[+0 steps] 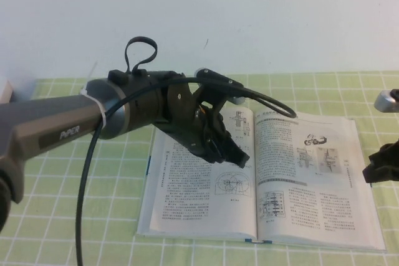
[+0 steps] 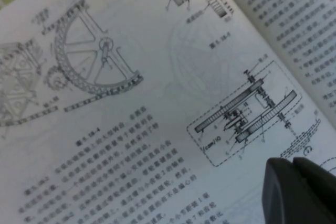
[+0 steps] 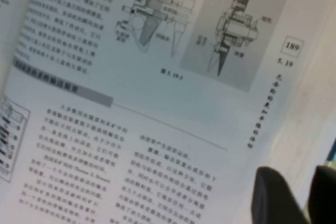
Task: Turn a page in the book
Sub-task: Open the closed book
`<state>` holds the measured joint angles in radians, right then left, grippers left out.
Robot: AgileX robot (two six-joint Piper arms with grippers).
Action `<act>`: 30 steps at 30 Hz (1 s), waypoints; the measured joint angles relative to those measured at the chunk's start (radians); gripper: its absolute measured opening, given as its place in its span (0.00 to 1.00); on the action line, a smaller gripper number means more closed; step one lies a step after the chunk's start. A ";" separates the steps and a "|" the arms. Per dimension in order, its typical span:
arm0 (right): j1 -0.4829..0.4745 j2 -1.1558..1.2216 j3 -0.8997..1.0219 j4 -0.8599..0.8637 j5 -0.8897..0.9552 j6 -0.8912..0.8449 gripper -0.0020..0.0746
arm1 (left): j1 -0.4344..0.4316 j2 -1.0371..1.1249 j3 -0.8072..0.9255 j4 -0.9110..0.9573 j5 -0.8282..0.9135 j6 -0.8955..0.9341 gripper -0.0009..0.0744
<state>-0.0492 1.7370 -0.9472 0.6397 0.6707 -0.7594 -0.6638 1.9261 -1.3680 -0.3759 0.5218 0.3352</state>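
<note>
The book point(image 1: 187, 210) lies open and flat on the checked cloth, with blue cover edges showing at its sides. My left gripper point(image 1: 242, 159) reaches in from the left and is over the left page near the spine, shut and empty. In the left wrist view its fingertips point(image 2: 294, 167) are pressed together above a mechanism drawing point(image 2: 244, 111). My right gripper point(image 1: 376, 165) is at the book's right edge. In the right wrist view it point(image 3: 298, 176) is open over the outer margin of the right-hand page point(image 3: 157, 103), numbered 189, and holds nothing.
A green-and-white checked cloth point(image 1: 75, 228) covers the table. A white wall point(image 1: 249, 17) stands behind it. A pale object point(image 1: 4, 91) sits at the far left edge. The left arm's cable point(image 1: 84, 191) hangs over the cloth.
</note>
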 joint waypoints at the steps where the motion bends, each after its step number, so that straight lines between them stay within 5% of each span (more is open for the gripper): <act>1: 0.000 0.005 0.000 0.009 0.000 -0.004 0.28 | 0.008 0.018 0.000 -0.043 0.000 0.032 0.01; 5: 0.000 0.016 0.000 0.068 -0.011 -0.026 0.61 | 0.012 0.075 0.000 -0.290 0.000 0.256 0.01; 8: 0.000 0.016 0.000 0.107 -0.022 -0.044 0.71 | 0.008 0.088 0.000 -0.522 0.000 0.444 0.01; 12: 0.000 0.016 0.000 0.131 -0.039 -0.047 0.72 | 0.008 0.092 -0.002 -0.619 -0.007 0.532 0.01; 30: 0.000 0.116 0.000 0.368 0.002 -0.219 0.70 | 0.033 0.183 -0.027 -0.505 0.036 0.364 0.01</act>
<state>-0.0492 1.8533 -0.9472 1.0075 0.6730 -0.9783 -0.6305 2.1092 -1.3945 -0.8814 0.5575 0.6993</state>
